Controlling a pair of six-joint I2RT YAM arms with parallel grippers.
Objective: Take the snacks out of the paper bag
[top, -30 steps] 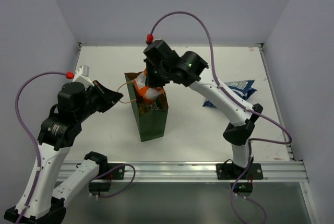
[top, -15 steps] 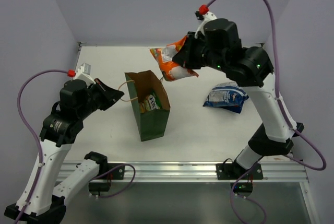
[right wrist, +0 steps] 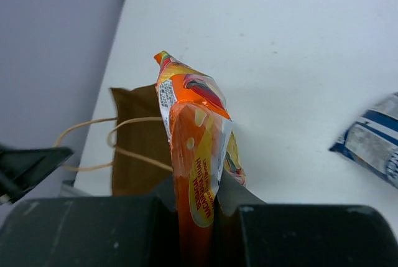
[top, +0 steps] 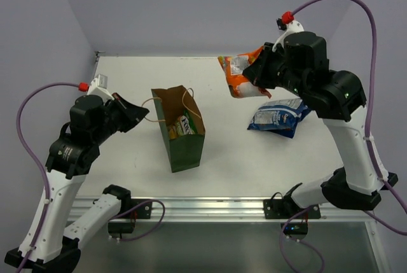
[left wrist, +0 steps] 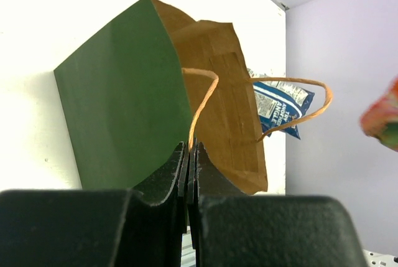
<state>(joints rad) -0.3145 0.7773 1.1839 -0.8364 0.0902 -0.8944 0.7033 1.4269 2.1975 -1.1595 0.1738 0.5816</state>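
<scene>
1. Room: plain lavender walls (top: 191, 6) enclose the desk on three sides.
2. Desk (top: 127, 88): white, matte, with a metal rail (top: 222, 208) along the near edge.
3. Paper bag (top: 184, 149): stands upright left of desk centre, mouth open, green outside, brown inside.
4. Blue-and-white bag (top: 275, 119): lies flat on the desk, well right of the paper bag.
5. Orange packet (top: 238, 77): in the air above the desk, outside the paper bag, pinched at one end by the right end effector (top: 251, 82).
6. Green-and-yellow packet (top: 184, 125): inside the paper bag, near its top.
7. Left end effector (top: 147, 117): fingers pressed together on the bag's near loop handle (left wrist: 202, 102).
</scene>
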